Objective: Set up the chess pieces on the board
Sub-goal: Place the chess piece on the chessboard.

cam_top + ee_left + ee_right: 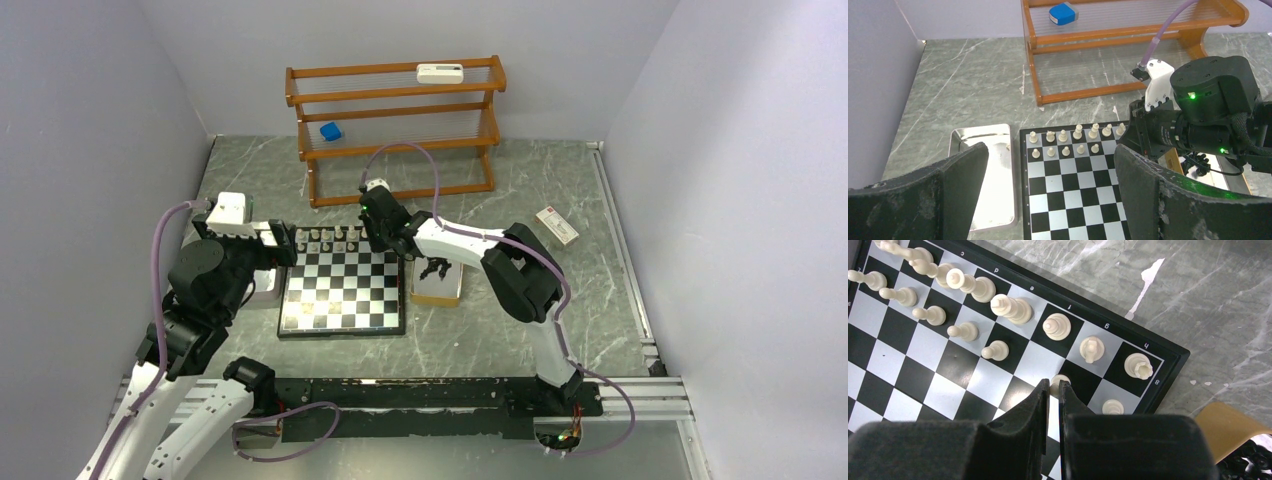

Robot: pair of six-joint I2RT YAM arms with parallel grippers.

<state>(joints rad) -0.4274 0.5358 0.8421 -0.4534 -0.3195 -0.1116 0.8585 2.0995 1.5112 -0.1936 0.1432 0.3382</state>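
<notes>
r gripper (1054, 385) pinching tips shut on cream pawn (1060, 380), at 2nd-row sq nr far right corner of board (948, 360); pawn looking light, hard, slick, tippy, so gripping at head suiting best; l gripper (1052, 150) hanging wide apart by tray (980, 135)

One board (342, 290), two trays (998, 175), one wooden rack (395, 110) — and fifteen cream pieces (1056, 326) standing — eight back-rank, seven pawns (995, 350)
</notes>
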